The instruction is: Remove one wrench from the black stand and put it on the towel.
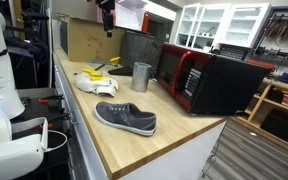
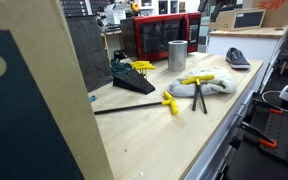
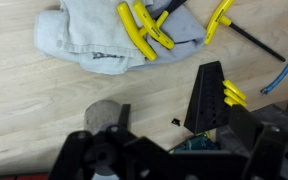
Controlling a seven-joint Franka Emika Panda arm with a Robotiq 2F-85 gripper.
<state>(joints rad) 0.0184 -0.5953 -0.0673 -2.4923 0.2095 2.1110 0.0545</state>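
Gripper (image 1: pixel 108 28) hung high over the wooden counter (image 1: pixel 179 135), jaws spread wide, nothing held. Directly below: grey towel (image 3: pixel 79 35) near the front edge, yellow T-handle wrenches (image 3: pixel 142 30) lying across it. Black stand (image 3: pixel 209 95) just beside it, yellow handles in its slots. One stray wrench (image 2: pixel 134 106) on bare wood. Steel cup (image 2: pixel 177 55), shoe (image 2: pixel 237 58) and red microwave (image 2: pixel 164 35) stood farther along.

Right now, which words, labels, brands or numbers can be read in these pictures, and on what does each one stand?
No text can be quoted; nothing is legible.
On the towel: a short dark printed line near its edge, too blurred to read.
On the cardboard box: markings too small to read.
On the dark panel: a pale emblem, no readable letters.
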